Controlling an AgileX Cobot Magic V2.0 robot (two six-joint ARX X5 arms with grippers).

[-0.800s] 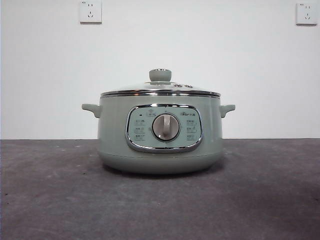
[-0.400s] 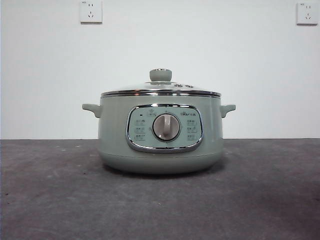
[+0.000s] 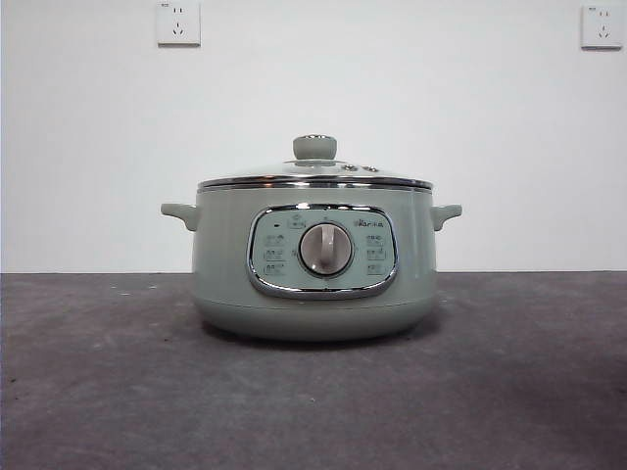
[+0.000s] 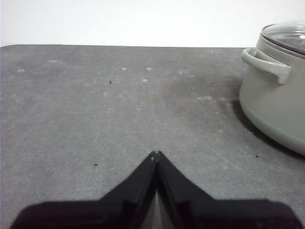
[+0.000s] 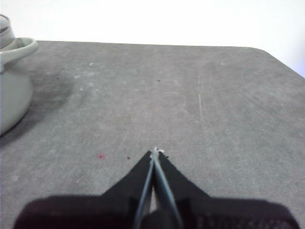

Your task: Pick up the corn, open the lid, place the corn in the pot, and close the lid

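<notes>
Front view: your pot (image 3: 313, 264) stands upright at the middle of the dark grey bench (image 3: 98, 392), control panel and silver dial (image 3: 325, 249) facing the camera. The lid (image 3: 314, 174) sits seated on the pot's rim, its green knob (image 3: 314, 147) on top. Two wall sockets (image 3: 177, 22) show on the white wall behind. Neither arm enters this view.

Left wrist view: your left claw (image 4: 156, 155) is closed, its two black jaws meeting tip to tip, gripping nothing, over bare bench. The pot (image 4: 276, 105) lies well apart from it, off to one side and further out, with one side handle (image 4: 264, 64) and an edge of the lid (image 4: 288, 36) showing.

Right wrist view: your right claw (image 5: 156, 152) is likewise closed on nothing, tips together above bare bench. Only an edge of the pot (image 5: 12, 90) and its other handle (image 5: 19, 51) show, well apart from the claw.

The corn appears in no view.
</notes>
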